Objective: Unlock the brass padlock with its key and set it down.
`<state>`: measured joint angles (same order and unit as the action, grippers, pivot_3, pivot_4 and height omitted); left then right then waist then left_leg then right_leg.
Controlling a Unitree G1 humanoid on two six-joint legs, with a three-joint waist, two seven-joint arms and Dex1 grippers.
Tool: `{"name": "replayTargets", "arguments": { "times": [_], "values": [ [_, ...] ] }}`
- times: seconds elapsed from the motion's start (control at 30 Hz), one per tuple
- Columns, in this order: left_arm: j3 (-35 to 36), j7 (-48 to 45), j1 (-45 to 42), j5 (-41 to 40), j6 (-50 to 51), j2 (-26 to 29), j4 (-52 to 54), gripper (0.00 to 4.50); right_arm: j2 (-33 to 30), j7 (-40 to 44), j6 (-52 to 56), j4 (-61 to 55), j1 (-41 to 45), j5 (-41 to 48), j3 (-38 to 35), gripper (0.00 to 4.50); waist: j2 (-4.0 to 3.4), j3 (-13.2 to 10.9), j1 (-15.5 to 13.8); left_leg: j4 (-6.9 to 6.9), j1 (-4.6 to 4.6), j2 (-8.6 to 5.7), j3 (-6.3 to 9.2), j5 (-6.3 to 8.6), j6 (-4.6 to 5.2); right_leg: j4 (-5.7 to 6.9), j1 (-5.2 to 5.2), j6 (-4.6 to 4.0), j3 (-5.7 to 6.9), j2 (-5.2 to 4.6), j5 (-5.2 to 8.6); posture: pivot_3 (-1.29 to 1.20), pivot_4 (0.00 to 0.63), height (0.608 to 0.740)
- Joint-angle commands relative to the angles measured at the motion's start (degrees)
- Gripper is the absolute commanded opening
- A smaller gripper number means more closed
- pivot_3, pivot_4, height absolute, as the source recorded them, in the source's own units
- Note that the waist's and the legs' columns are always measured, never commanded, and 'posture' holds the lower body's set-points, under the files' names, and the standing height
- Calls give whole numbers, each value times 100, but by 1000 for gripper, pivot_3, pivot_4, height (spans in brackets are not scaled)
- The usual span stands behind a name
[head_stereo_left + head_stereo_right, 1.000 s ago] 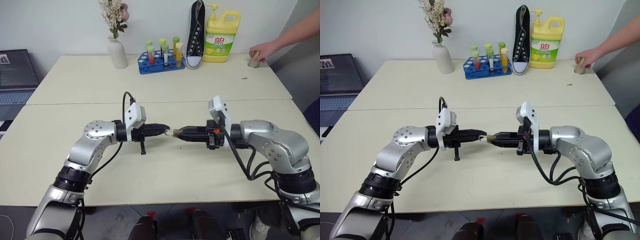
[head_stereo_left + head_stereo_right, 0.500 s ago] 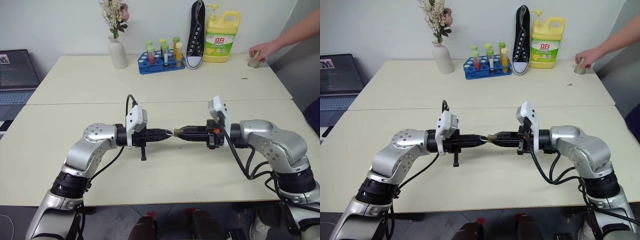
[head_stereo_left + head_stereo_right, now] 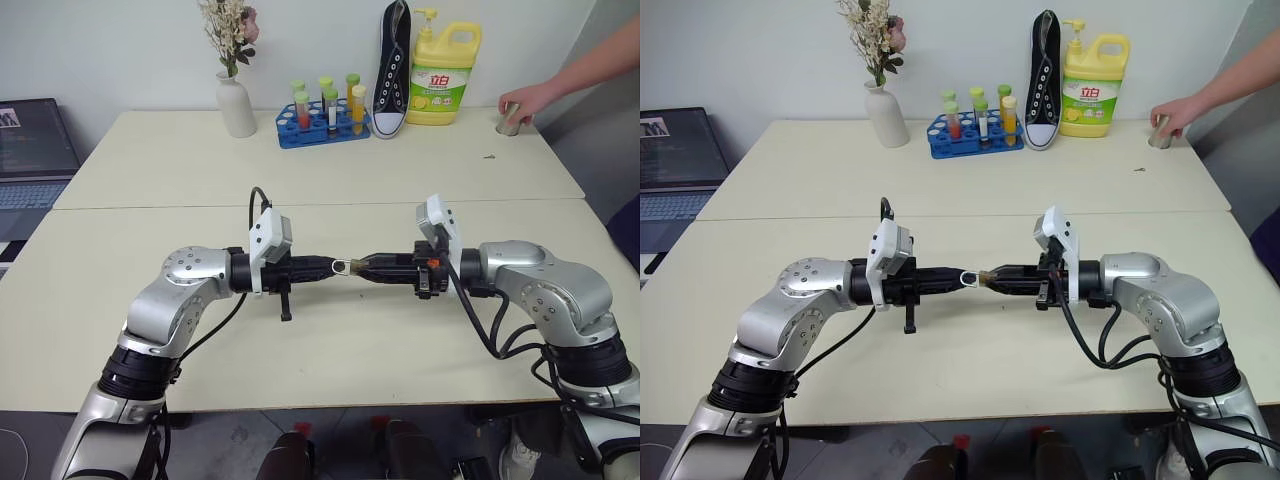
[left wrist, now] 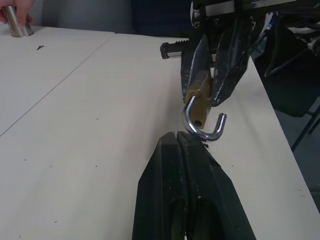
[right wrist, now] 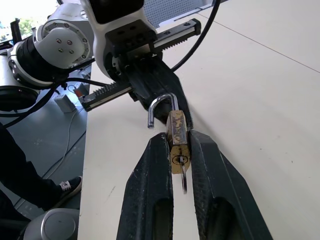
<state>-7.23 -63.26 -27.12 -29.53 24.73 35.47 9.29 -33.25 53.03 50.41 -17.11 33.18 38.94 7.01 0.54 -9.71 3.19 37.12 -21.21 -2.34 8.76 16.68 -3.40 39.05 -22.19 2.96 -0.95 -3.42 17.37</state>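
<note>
The brass padlock (image 5: pixel 177 137) is pinched by its body between the fingers of my right gripper (image 5: pixel 178 150), above the middle of the table (image 3: pixel 320 340). Its silver shackle (image 4: pixel 202 127) stands swung open, one leg free. A slim silvery key (image 5: pixel 184 182) shows just below the keyhole face; I cannot tell whether it is seated. My left gripper (image 4: pixel 177 136) faces it from the other side, fingers shut with nothing between them. Its tip sits right at the shackle's bend, and I cannot tell whether they touch.
Along the far edge stand a white vase (image 3: pixel 236 103), a blue test-tube rack (image 3: pixel 322 125), a black shoe (image 3: pixel 391 70) and a yellow detergent bottle (image 3: pixel 446 75). A person's hand (image 3: pixel 528 100) holds a small metal cup (image 3: pixel 509 119) at the far right. A laptop (image 3: pixel 35 150) sits at the left.
The left gripper closed in on the padlock half a second ago and has since drawn back a little, with more of the shackle showing. The right gripper and padlock kept still.
</note>
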Motion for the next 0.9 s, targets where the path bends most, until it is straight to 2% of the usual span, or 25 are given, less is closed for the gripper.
{"name": "replayTargets", "arguments": {
  "times": [0.03, 0.6, 0.9],
  "values": [
    [210, -44, 49, -276, 233, 77, 358, 0, -33, 91, -124, -76, 65, -19, -23, 156, 0, 0, 1, 0, 0, 0, -1, 0, 0, 0, 0, 0, 0, 0, 0, 0, 150, 740],
    [611, 507, 62, -1137, 1342, -24, 921, 0, -34, 158, -155, -13, 106, -49, 35, 157, 0, 0, -7, 0, 0, 1, 0, 0, 0, -1, 1, 0, -1, 0, 0, 0, 150, 740],
    [702, 465, 333, -1375, 1605, 268, 1223, 0, -8, 134, -157, 4, 99, -44, 22, 157, 0, 0, -7, -1, 1, 3, -2, 0, 0, -2, 0, 0, -3, -1, 0, 0, 150, 740]
  ]
}}
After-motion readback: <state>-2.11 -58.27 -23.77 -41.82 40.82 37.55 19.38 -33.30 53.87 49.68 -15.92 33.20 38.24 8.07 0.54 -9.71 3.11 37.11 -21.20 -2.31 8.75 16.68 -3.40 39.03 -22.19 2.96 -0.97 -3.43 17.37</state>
